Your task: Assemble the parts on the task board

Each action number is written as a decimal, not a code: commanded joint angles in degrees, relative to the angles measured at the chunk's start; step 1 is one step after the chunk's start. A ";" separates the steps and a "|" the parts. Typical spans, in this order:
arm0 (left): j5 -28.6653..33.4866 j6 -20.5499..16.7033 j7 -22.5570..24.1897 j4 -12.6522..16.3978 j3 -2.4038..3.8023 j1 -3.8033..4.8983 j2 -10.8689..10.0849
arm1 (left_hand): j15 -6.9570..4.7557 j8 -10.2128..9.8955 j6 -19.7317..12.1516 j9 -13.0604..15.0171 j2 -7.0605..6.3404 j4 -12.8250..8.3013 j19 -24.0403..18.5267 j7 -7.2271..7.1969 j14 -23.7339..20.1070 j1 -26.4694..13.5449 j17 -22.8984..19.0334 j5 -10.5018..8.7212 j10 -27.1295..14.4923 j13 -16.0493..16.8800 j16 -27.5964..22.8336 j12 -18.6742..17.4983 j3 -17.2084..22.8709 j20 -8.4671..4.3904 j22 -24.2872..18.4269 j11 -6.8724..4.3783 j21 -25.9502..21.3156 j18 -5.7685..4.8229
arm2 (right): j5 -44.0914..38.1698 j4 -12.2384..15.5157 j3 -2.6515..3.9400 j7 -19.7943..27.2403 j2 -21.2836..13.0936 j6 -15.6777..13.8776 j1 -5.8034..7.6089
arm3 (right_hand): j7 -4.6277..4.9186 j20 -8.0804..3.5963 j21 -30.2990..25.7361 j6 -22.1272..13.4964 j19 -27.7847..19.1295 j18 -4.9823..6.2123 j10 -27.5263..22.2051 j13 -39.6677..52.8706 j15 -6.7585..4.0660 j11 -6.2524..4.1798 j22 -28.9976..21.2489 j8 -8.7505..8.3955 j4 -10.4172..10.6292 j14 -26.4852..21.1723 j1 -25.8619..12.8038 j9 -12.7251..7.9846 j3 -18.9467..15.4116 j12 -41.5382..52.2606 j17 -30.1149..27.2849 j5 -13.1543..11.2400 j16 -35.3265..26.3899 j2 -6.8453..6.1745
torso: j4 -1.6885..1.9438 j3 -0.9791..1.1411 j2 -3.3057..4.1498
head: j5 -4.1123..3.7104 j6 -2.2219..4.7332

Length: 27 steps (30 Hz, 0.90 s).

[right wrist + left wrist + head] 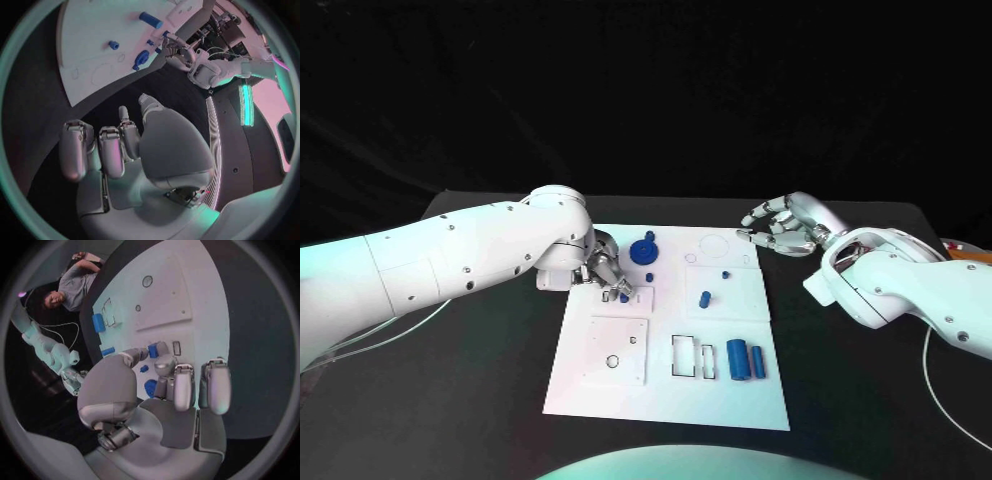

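Observation:
The white task board (pixel 668 400) lies in the middle of the black table. My left hand (pixel 606 272) is over its far-left part and pinches a small blue part (pixel 152 350) between thumb and a finger, beside a small rectangular slot (pixel 176 347). A large round blue part (pixel 645 250) stands just beyond that hand. On the board also lie a small blue part (pixel 727 272), an oblong blue part (pixel 705 297) and two blue cylinders (pixel 746 361). My right hand (pixel 783 226) hovers off the board's far right corner, fingers curled in and holding nothing.
A square plate (pixel 617 350) with holes and a pair of rectangular outlines (pixel 689 356) mark the board's near half. A faint ring (pixel 714 246) sits at its far right. Cables trail over the table at both sides.

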 commanded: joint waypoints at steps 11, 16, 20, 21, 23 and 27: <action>3.95 -4.90 -0.36 3.92 3.05 0.97 -4.17 | 1.50 -5.13 -3.33 -3.37 1.22 0.59 -2.27 2.47 4.83 1.11 11.07 -0.16 -5.28 -6.74 -0.05 -5.07 -3.10 1.04 1.33 1.91 -2.33 0.23 | -0.02 -1.22 -0.01 0.41 0.34 0.42 -0.23 | -0.23 -0.15 -0.19 -0.23 -0.23 0.58 -0.40 3.37 -0.26 -0.01 8.33 0.31 0.07 4.17 -0.45 0.07 -0.02 -0.37 7.27 0.14 -0.21 0.10 | -0.04 0.08 0.05 | 0.14 0.90; 4.24 -6.47 0.08 4.47 3.87 1.56 -6.06 | 2.25 -7.36 -4.54 -5.26 1.42 0.59 -3.27 3.42 4.58 2.17 10.50 -1.08 -8.54 -11.19 -0.42 -8.43 -4.09 1.72 -0.13 2.77 -3.32 0.57 | -0.02 -1.43 -0.01 0.41 0.34 0.42 -0.24 | -0.22 -0.15 -0.18 -0.32 -0.19 0.56 -0.29 3.49 -0.26 0.00 8.36 0.36 0.08 4.18 -0.64 0.08 -0.06 -0.26 7.29 0.08 -0.22 0.14 | 0.00 0.06 0.14 | 0.12 1.07; 1.86 -8.65 1.93 3.41 4.22 1.93 -6.60 | 3.23 -11.38 -8.00 -8.81 1.13 0.51 -5.59 4.52 4.50 5.30 10.41 -1.06 -13.63 -18.11 -0.46 -13.53 -4.57 2.69 -3.69 3.82 -5.75 1.39 | -0.02 -1.51 -0.01 0.40 0.34 0.41 -0.24 | -0.22 -0.15 -0.18 -0.32 -0.19 0.56 -0.29 3.49 -0.26 0.00 8.36 0.36 0.08 4.18 -0.64 0.08 -0.06 -0.26 7.29 0.08 -0.22 0.14 | 0.04 0.04 0.15 | 0.24 1.39; 1.07 -9.34 2.48 2.95 4.27 1.99 -6.61 | 3.05 -12.00 -8.51 -9.52 0.82 0.52 -5.69 4.26 4.55 6.07 10.54 -1.08 -14.12 -18.32 -0.37 -13.92 -4.66 2.67 -3.95 3.54 -5.97 1.47 | -0.02 -1.52 -0.01 0.39 0.34 0.41 -0.24 | -0.22 -0.15 -0.18 -0.32 -0.19 0.56 -0.29 3.49 -0.26 0.00 8.36 0.36 0.08 4.18 -0.64 0.08 -0.06 -0.26 7.29 0.08 -0.22 0.14 | 0.03 0.04 0.16 | 0.27 1.45; -0.37 -10.99 3.60 1.80 4.35 2.09 -6.51 | 2.97 -12.36 -8.60 -10.14 0.41 0.55 -5.64 4.23 4.61 6.51 10.69 -1.13 -14.33 -18.49 -0.27 -14.16 -4.94 2.60 -4.01 3.51 -6.06 1.47 | -0.02 -1.54 -0.01 0.38 0.34 0.40 -0.24 | -0.22 -0.15 -0.18 -0.32 -0.19 0.56 -0.29 3.49 -0.26 0.00 8.36 0.36 0.08 4.18 -0.64 0.08 -0.06 -0.26 7.29 0.08 -0.22 0.14 | 0.00 0.03 0.18 | 0.37 1.54; -2.49 -13.52 5.24 -0.29 4.41 2.18 -5.95 | 3.12 -12.60 -8.37 -10.85 0.09 0.59 -5.58 4.54 4.68 7.05 10.86 -1.11 -14.74 -18.79 -0.14 -14.61 -5.26 2.59 -4.10 3.78 -6.18 1.46 | -0.03 -1.54 -0.01 0.37 0.36 0.42 -0.24 | -0.22 -0.15 -0.18 -0.32 -0.19 0.56 -0.29 3.49 -0.26 0.00 8.36 0.36 0.08 4.18 -0.64 0.08 -0.06 -0.26 7.29 0.08 -0.22 0.14 | -0.01 -0.01 0.26 | 0.51 1.71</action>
